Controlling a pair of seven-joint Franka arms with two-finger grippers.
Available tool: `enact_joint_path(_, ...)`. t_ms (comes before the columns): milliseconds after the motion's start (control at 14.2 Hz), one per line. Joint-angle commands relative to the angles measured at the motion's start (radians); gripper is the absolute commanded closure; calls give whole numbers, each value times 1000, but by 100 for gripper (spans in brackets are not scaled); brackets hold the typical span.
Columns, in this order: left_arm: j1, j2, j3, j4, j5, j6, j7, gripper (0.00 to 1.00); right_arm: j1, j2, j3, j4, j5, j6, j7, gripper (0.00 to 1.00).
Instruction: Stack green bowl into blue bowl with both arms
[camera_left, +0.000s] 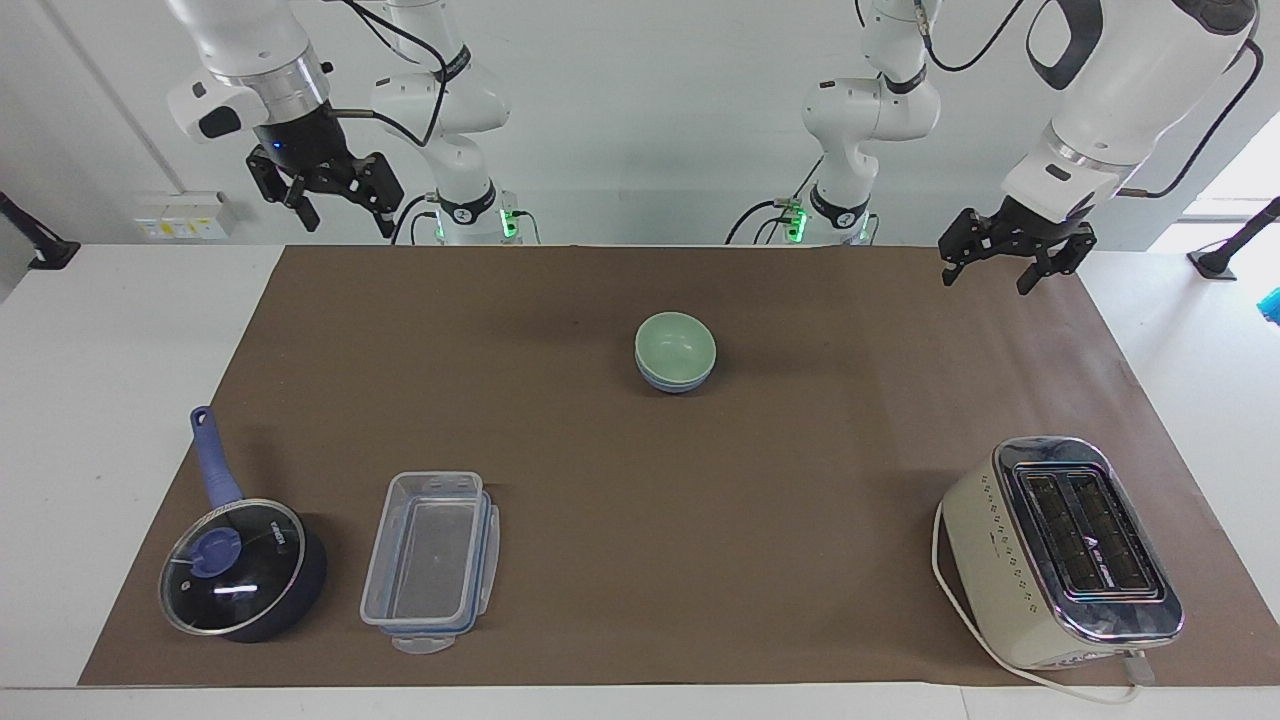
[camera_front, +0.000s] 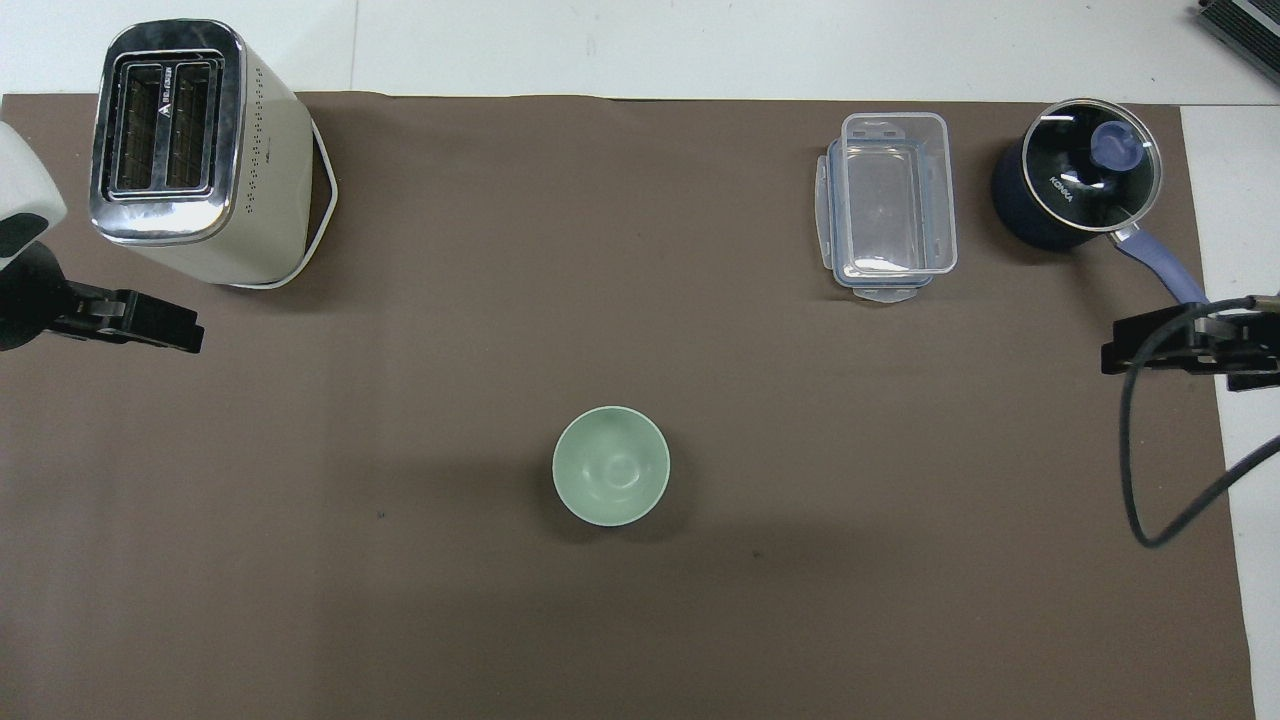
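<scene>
The green bowl (camera_left: 675, 343) sits nested inside the blue bowl (camera_left: 676, 381) in the middle of the brown mat. Only a blue band shows under the green rim. In the overhead view the green bowl (camera_front: 611, 465) hides the blue one entirely. My right gripper (camera_left: 347, 222) hangs open and empty, raised high over the mat's edge at the right arm's end (camera_front: 1180, 352). My left gripper (camera_left: 985, 280) also hangs open and empty, over the mat's edge at the left arm's end (camera_front: 150, 325). Neither gripper touches the bowls.
A cream toaster (camera_left: 1065, 545) stands on the mat toward the left arm's end, farther from the robots than the bowls. A clear lidded container (camera_left: 430, 560) and a dark blue saucepan (camera_left: 240, 570) with a glass lid lie toward the right arm's end.
</scene>
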Motion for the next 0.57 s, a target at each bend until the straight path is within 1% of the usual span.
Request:
enact_joint_path(0,12,-16,-8,-14,17,-2,6,0,-23,-44,0,-30,7,-13,-43,0)
enact_joint_path(71,12,-16,-8,-14,17,-2,6,0,-25,-49,0,-41,9,-12,-47,0)
enact_joint_path(353,12,-18,-8,-14,17,-2,6,0,-22,-44,-2,-32,-14,-11,-77,0)
enact_joint_path(495,12,-16,-8,-14,17,-2,5,0,-14,-46,4,-34,-58,16,-75,0)
